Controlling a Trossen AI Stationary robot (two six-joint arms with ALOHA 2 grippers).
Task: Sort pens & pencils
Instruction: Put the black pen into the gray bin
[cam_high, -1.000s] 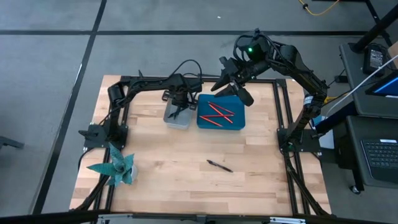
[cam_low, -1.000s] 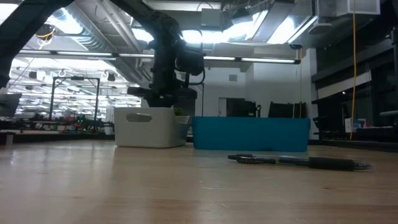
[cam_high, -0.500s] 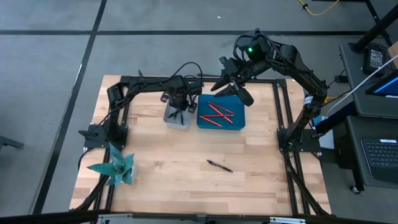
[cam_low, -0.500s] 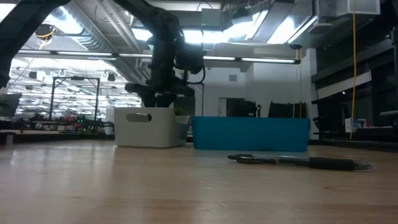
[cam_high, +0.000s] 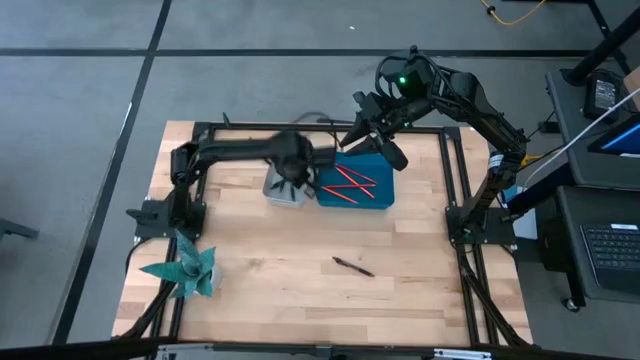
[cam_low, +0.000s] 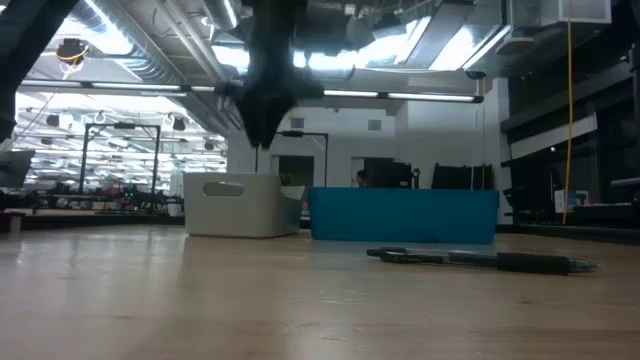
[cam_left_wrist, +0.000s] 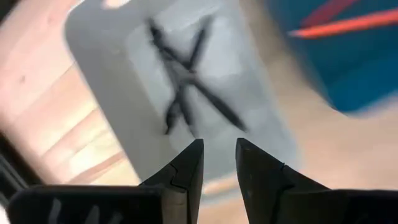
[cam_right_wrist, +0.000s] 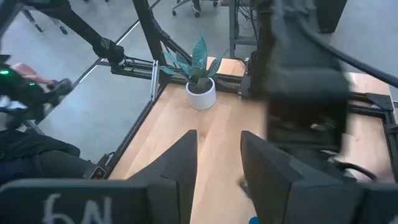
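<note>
A grey bin (cam_high: 283, 190) holds several dark pens (cam_left_wrist: 186, 93); beside it on the right a blue bin (cam_high: 372, 195) holds red pencils (cam_high: 345, 183). One dark pen (cam_high: 352, 265) lies flat on the wood nearer the table's near edge, also in the low view (cam_low: 480, 259). My left gripper (cam_left_wrist: 217, 155) hangs open and empty above the grey bin (cam_left_wrist: 112, 81). My right gripper (cam_right_wrist: 217, 149) waits open in the air over the blue bin's far edge (cam_high: 352, 140).
A potted plant (cam_high: 190, 268) stands near the table's left near corner. A black frame (cam_high: 455, 190) runs along the table's sides. Bare wood (cam_high: 300, 290) lies around the loose pen. The two bins (cam_low: 400, 215) stand side by side at the far middle.
My left gripper has risen from just over the grey bin to well above it, moving quickly. One pen has been let go into the grey bin, and the loose pen has stayed in place.
</note>
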